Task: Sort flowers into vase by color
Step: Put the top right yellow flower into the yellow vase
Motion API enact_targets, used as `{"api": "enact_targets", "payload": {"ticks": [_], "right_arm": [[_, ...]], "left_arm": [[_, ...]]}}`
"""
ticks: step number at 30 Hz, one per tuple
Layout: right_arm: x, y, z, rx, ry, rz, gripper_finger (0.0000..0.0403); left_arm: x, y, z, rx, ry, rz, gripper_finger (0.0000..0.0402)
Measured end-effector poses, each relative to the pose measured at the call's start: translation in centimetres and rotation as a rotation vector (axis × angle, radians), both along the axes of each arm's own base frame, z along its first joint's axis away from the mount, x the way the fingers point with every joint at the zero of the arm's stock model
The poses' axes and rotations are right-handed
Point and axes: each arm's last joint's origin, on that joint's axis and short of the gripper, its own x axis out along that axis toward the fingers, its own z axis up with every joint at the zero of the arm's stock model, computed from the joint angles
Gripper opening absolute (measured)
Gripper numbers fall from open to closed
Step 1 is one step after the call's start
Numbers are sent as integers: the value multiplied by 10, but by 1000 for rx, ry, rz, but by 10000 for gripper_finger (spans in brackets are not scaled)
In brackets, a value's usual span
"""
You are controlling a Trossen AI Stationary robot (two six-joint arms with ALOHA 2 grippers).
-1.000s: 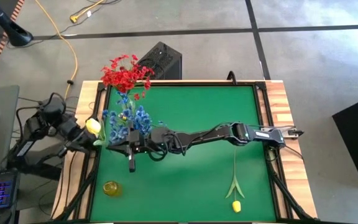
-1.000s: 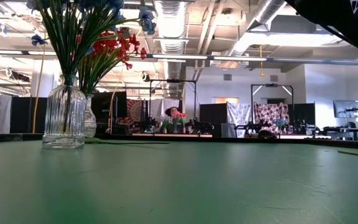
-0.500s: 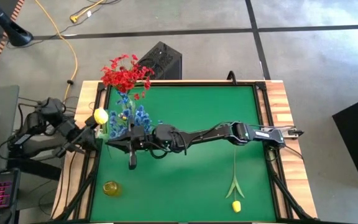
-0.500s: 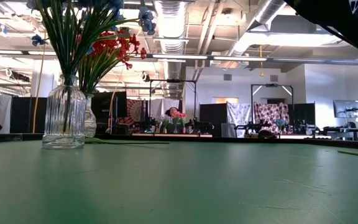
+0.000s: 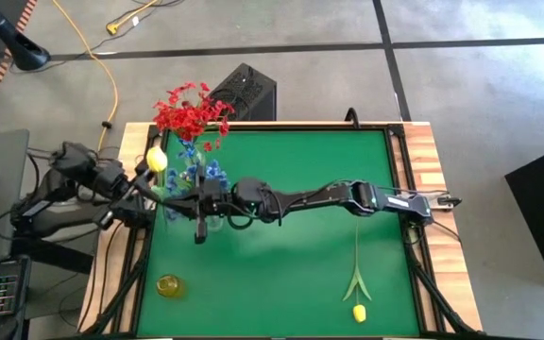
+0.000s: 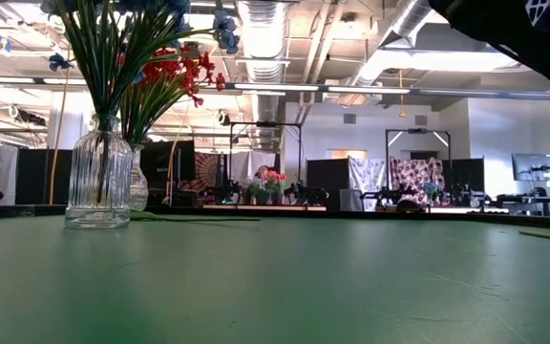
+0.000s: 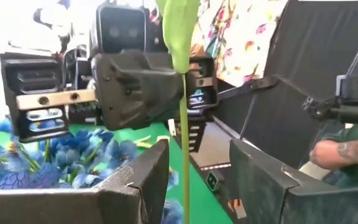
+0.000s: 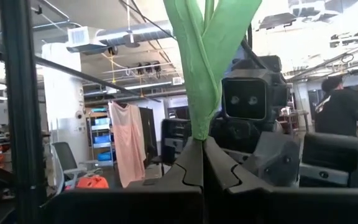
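Note:
My right gripper (image 5: 199,213) reaches across to the table's left side and is shut on a yellow tulip, whose bud (image 5: 157,159) shows beside my left arm. My left gripper (image 5: 140,185) is open. The tulip's thin stem (image 7: 185,155) runs between its two fingers; I cannot tell whether it touches them. A clear ribbed vase (image 6: 98,182) holds the blue flowers (image 5: 196,179). Behind it a second vase (image 6: 137,189) holds the red flowers (image 5: 192,113). Another yellow tulip (image 5: 357,283) lies flat on the green mat at the near right. My right gripper pinches the tulip between its two shut fingers where the green leaves meet the stem (image 8: 199,134). It comes level from the table's right side. The leaves (image 8: 207,56) stand out beyond the fingertips, and the tulip is lifted clear of the table.
A small yellow-tinted glass vase (image 5: 169,285) stands near the mat's near left corner. The right arm (image 5: 348,200) stretches across the middle of the green mat (image 5: 300,274). The blue-flower vase stands right beside both grippers. A person (image 7: 353,152) shows beyond the table.
Both grippers have gone toward the table's far edge. The tulip's yellow bud has gone with them toward the far edge, beside the blue flowers. Its hold in my right gripper stays the same.

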Motion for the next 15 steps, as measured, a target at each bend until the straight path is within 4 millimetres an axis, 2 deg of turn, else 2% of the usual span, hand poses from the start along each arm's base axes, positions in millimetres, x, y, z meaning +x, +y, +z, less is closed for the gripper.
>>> {"api": "enact_targets", "payload": {"ticks": [7, 15], "right_arm": [[1, -5, 0, -1, 0, -7, 16], [2, -15, 0, -17, 0, -25, 16]], "left_arm": [[17, 5, -2, -37, 77, -17, 157], [19, 6, 1, -32, 49, 1, 157]]}}
